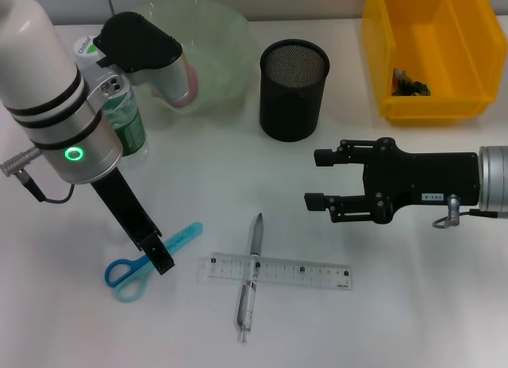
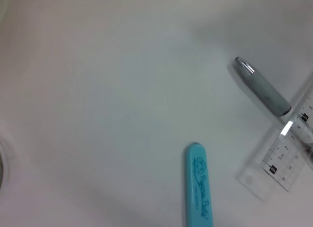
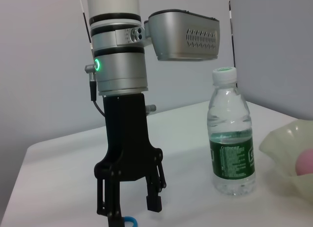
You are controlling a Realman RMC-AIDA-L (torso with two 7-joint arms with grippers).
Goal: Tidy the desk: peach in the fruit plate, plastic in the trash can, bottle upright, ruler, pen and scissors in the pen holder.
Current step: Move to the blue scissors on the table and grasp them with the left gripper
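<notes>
My left gripper points down over the blue scissors, open, its fingers either side of the handle. The scissors' teal blade cover shows in the left wrist view. A grey pen lies across a clear ruler; both also show in the left wrist view, pen and ruler. The black mesh pen holder stands behind them. The bottle stands upright. A pink peach lies in the green plate. My right gripper is open and empty, right of centre.
A yellow bin at the back right holds a dark crumpled item. The left arm's body hides part of the bottle and the plate's near rim. White tabletop lies between the pen holder and the ruler.
</notes>
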